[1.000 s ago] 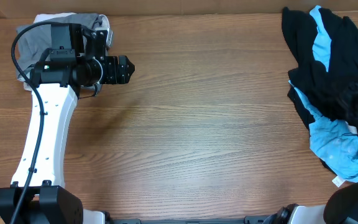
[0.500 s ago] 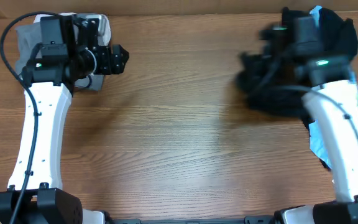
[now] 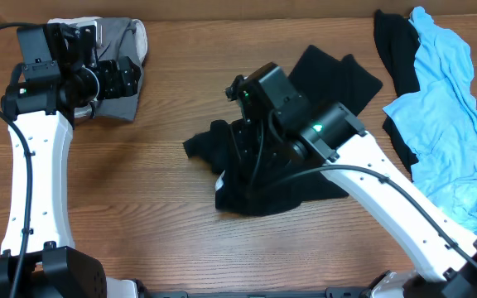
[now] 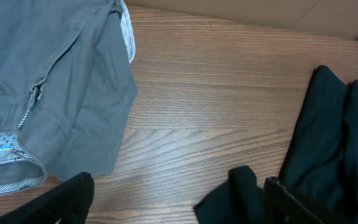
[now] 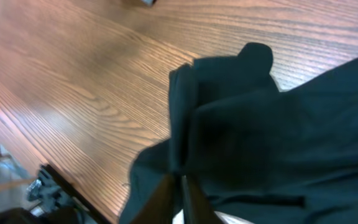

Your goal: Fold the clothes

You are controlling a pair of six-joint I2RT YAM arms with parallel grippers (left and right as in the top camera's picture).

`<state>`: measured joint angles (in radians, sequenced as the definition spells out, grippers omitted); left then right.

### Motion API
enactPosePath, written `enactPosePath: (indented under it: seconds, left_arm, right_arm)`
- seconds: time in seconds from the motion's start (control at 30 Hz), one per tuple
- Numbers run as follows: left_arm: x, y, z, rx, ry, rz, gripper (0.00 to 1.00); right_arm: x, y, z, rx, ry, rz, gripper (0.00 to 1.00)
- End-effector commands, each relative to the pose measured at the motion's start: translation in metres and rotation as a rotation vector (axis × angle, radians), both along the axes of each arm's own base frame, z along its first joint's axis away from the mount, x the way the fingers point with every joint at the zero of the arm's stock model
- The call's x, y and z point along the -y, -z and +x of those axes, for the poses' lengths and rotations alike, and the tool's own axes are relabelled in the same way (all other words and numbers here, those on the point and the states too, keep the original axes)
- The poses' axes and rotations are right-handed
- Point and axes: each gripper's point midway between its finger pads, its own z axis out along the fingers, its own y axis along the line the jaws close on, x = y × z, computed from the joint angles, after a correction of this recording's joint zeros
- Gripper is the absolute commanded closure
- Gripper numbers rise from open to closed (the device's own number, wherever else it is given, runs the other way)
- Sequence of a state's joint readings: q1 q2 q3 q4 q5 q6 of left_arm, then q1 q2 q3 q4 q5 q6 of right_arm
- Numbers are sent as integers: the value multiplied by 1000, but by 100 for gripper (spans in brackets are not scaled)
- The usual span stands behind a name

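A black garment [image 3: 305,132] lies crumpled across the table's middle; it also shows in the right wrist view [image 5: 272,130] and at the right of the left wrist view [image 4: 328,149]. My right gripper [image 5: 180,186] is shut on a fold of it, over its left part in the overhead view [image 3: 247,145]. A folded grey garment [image 3: 114,62] lies at the back left, also in the left wrist view [image 4: 48,81]. My left gripper [image 4: 179,202] is open and empty beside the grey garment's right edge [image 3: 131,76]. A light blue garment [image 3: 445,108] on more black cloth lies at the far right.
The wooden table [image 3: 139,207] shows bare wood at the front left and between the grey and black garments. My right arm [image 3: 371,199] crosses the front right. A cardboard wall runs along the table's back edge [image 4: 241,15].
My right gripper has dragged the black garment from the right pile leftward to the table's middle, leaving the blue garment behind. My left arm has drawn back left toward the grey garment.
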<state>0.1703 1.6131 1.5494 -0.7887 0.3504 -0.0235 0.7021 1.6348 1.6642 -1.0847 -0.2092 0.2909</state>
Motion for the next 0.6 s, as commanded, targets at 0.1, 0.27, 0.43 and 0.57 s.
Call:
enactPosePath:
  seconds: [0.1,0.27,0.43,0.57]
  left_arm:
    - [-4,-14,2,34,-11,20,4]
    - [-2,-15,2,36,-6,21,2]
    - [12,-16,-3,48,98,7,5]
    - [21,-14,-6,38,129,2,4]
  right_arm:
    - [-1,-8,10,22,39,19,61]
    - [16,-11,24,5,120,31,50]
    - [45,-12,39,-7,196,30,46]
    - [76,-19,55,1,282,35,39]
